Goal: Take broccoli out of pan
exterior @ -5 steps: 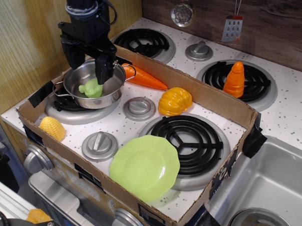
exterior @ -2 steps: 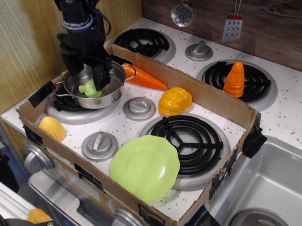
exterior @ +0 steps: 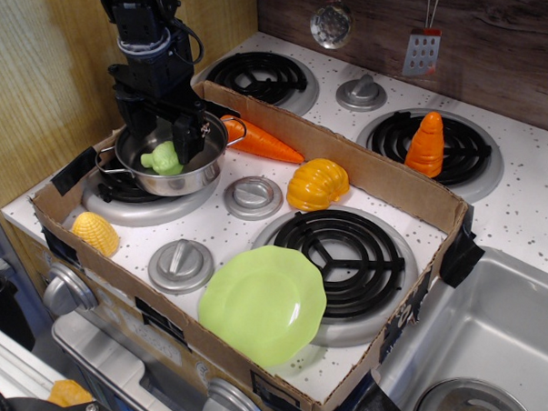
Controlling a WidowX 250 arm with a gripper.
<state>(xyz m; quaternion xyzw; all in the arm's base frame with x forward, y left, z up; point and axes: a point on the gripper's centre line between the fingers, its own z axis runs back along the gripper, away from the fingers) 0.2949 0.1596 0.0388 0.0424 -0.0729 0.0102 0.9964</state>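
A dark wood-grain wall runs across the upper right of the frame, with a round strainer and a small grater hanging on it. A lighter wooden panel fills the upper left. The white speckled counter reflects soft, even light. At lower right sits a steel sink.

Lighting: bright, even, from overhead | shadows: soft, short, under the plate at lower centre | glare: highlights on the pan rim, upper left, and sink lid, lower right | focus: sharp mid-frame; lower-left corner dim, slightly blurred
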